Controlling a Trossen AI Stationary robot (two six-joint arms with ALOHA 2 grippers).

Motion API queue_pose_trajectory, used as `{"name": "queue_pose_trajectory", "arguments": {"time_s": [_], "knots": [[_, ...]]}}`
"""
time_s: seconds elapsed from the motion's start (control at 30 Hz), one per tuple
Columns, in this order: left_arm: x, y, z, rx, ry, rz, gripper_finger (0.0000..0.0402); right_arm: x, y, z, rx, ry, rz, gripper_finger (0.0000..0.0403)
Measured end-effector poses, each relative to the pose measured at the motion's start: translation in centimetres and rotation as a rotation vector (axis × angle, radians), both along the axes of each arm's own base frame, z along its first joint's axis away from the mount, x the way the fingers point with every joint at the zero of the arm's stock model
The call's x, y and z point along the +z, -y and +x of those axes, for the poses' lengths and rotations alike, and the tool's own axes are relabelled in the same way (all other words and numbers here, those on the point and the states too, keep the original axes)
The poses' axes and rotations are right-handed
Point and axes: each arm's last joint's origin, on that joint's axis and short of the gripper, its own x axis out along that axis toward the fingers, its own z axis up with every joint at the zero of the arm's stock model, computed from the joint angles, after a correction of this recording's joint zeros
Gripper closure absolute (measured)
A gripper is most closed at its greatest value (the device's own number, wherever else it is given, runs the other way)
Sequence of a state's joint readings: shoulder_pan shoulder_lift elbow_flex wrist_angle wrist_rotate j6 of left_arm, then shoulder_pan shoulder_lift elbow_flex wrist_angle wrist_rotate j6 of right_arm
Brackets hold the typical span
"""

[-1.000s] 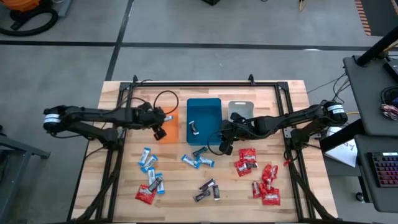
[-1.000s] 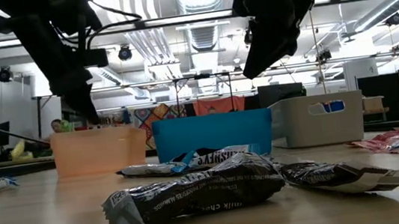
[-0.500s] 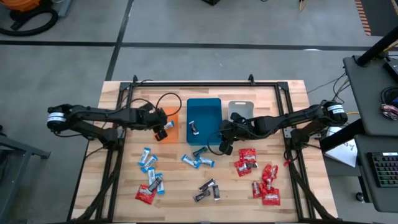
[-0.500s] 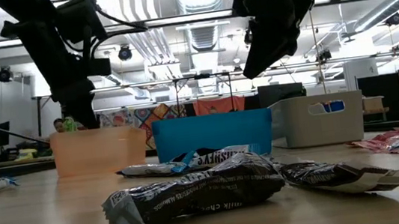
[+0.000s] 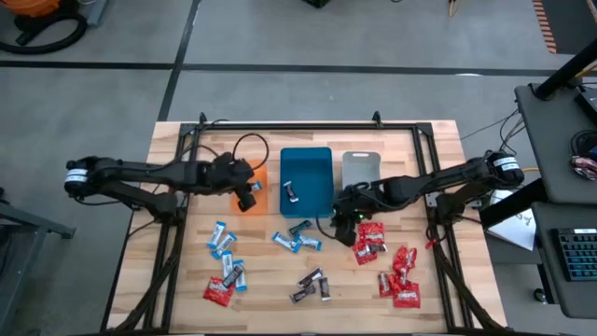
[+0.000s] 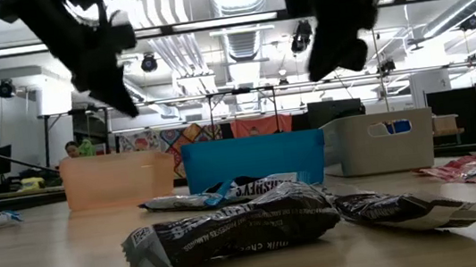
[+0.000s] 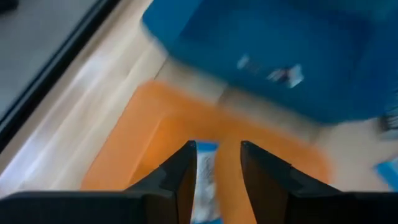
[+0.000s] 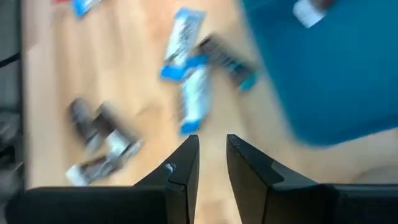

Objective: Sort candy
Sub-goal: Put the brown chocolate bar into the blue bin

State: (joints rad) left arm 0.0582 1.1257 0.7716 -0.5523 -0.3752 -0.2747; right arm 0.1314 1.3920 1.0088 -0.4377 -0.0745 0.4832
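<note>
My left gripper [image 5: 246, 194] hovers open over the orange tray [image 5: 262, 202]. In the left wrist view a blue-and-white candy [image 7: 206, 175] shows in the gap between its fingers, with orange tray floor between it and one finger. My right gripper [image 5: 346, 218] hangs in the air beside the teal tray's [image 5: 313, 164] near right corner. Its fingers stand a narrow gap apart with nothing between them [image 8: 212, 163]. Blue-and-white candies [image 5: 298, 239], dark ones [image 5: 312, 284] and red ones [image 5: 393, 273] lie flat on the table. One dark candy [image 5: 291, 192] lies in the teal tray.
A grey tray [image 5: 360, 164] stands right of the teal one. More blue-and-white candies and one red one [image 5: 224, 266] lie near the left. In the low view a dark candy [image 6: 231, 229] lies in the foreground. Black rails [image 5: 298, 126] frame the table.
My left gripper has risen above the orange tray and shifted slightly toward the table's right. My right gripper has moved a little toward the table's near edge, away from the teal tray's corner. The candies on the table have stayed where they were.
</note>
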Motion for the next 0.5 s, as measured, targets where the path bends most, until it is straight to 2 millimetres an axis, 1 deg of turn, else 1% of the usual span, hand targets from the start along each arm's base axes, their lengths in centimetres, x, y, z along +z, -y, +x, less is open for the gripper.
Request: {"name": "queue_pose_trajectory", "arguments": {"time_s": [0.13, 0.3, 0.4, 0.5], "knots": [[0.9, 1.6, 0.5, -0.103, 0.086, 0.034, 0.0301, -0.3, -1.4, -0.8, 0.027, -0.091, 0.094, 0.0329], [1.5, 3.1, 0.9, -0.184, 0.158, 0.047, 0.0307, -1.1, -3.0, -2.8, -0.023, -0.319, 0.183, 0.0331], [1.6, 3.6, 1.0, -0.203, 0.172, 0.046, 0.0309, -1.5, -4.0, -4.3, 0.004, -0.461, 0.168, 0.0335], [1.6, 3.6, 1.0, -0.203, 0.173, 0.046, 0.0311, -1.8, -4.8, -5.9, 0.038, -0.588, 0.121, 0.034]]}}
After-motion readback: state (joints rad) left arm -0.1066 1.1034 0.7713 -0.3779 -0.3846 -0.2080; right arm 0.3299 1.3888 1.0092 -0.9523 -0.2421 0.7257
